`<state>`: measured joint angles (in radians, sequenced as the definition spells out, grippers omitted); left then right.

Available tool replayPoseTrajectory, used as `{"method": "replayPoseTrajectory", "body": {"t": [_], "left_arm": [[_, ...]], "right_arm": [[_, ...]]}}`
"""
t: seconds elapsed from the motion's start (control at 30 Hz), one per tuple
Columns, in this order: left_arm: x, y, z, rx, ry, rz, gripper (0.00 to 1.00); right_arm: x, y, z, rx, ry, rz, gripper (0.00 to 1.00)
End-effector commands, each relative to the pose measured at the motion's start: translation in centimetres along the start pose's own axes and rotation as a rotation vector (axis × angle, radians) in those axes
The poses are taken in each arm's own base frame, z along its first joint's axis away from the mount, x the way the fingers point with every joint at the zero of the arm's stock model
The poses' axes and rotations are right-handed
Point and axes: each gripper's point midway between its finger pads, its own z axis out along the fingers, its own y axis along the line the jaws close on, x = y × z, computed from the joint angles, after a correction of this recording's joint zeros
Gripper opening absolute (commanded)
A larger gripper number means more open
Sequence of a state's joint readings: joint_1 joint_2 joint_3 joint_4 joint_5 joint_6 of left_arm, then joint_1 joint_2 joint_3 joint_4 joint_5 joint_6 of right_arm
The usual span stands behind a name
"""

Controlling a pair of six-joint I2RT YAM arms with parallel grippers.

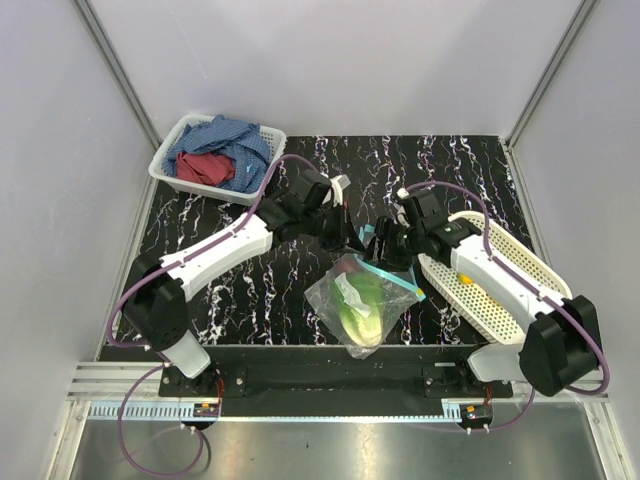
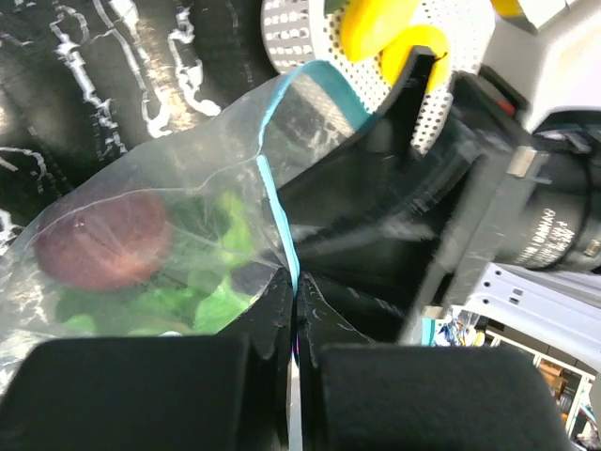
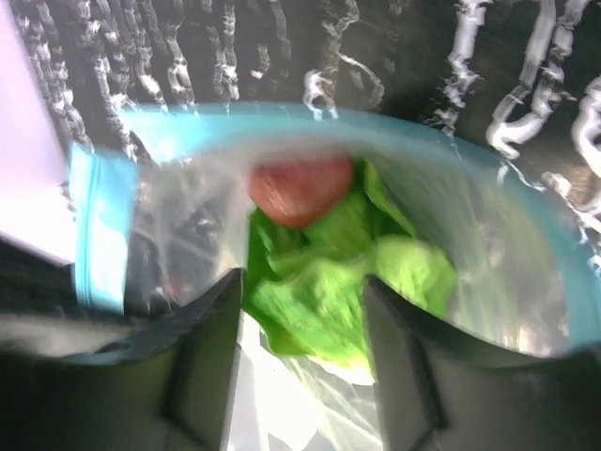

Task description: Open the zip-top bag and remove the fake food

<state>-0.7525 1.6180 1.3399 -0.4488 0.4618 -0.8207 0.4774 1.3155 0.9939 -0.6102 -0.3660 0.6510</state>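
The zip-top bag [image 1: 362, 300] hangs over the table's front middle with its mouth upward and open. My left gripper [image 2: 296, 287] is shut on its teal zip strip [image 2: 272, 188]. Inside lie fake food pieces: a light-green lettuce [image 3: 329, 282] and a dark purple-red piece [image 3: 300, 188]. My right gripper [image 3: 300, 301] stands open at the bag's mouth, its fingers [image 3: 211, 338] either side of the lettuce and apart from it. In the top view the left gripper [image 1: 352, 243] and right gripper [image 1: 388, 245] meet above the bag.
A white perforated oval basket [image 1: 520, 262] sits under the right arm at the right, with yellow lemons [image 2: 376, 28] in it. At the back left, a white bin [image 1: 170, 160] holds blue and red cloths [image 1: 220, 150]. Grey walls enclose the black marbled table [image 1: 250, 290].
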Motion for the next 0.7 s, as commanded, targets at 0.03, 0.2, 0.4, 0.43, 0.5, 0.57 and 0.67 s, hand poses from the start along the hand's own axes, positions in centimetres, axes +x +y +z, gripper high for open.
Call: {"method": "replayPoseTrajectory", "body": {"t": [0.03, 0.2, 0.4, 0.43, 0.5, 0.57, 0.67], "left_arm": [[-0.9, -5.5, -1.6, 0.136, -0.035, 0.077, 0.00], [-1.0, -5.5, -0.7, 0.134, -0.017, 0.073, 0.00], [-1.3, -5.4, 0.2, 0.125, -0.013, 0.071, 0.00], [-1.2, -5.1, 0.5, 0.118, -0.006, 0.068, 0.00], [-1.3, -4.6, 0.9, 0.104, -0.003, 0.071, 0.01], [-1.1, -3.8, 1.0, 0.062, 0.011, 0.068, 0.17], [-1.9, -3.3, -0.7, -0.010, -0.047, 0.118, 0.45]], "right_arm": [[-1.5, 2.2, 2.0, -0.129, -0.001, -0.051, 0.51], [-1.3, 2.1, 4.0, -0.181, -0.007, -0.065, 0.54], [-0.2, 1.4, 6.2, -0.237, 0.009, -0.046, 0.67], [-0.1, 1.3, 6.3, -0.237, 0.009, -0.041, 0.68], [-0.2, 1.0, 6.9, -0.224, 0.015, -0.027, 0.68], [-0.3, 0.8, 7.2, -0.213, 0.015, -0.014, 0.67], [-0.2, 0.8, 7.3, -0.213, 0.019, -0.014, 0.68]]}}
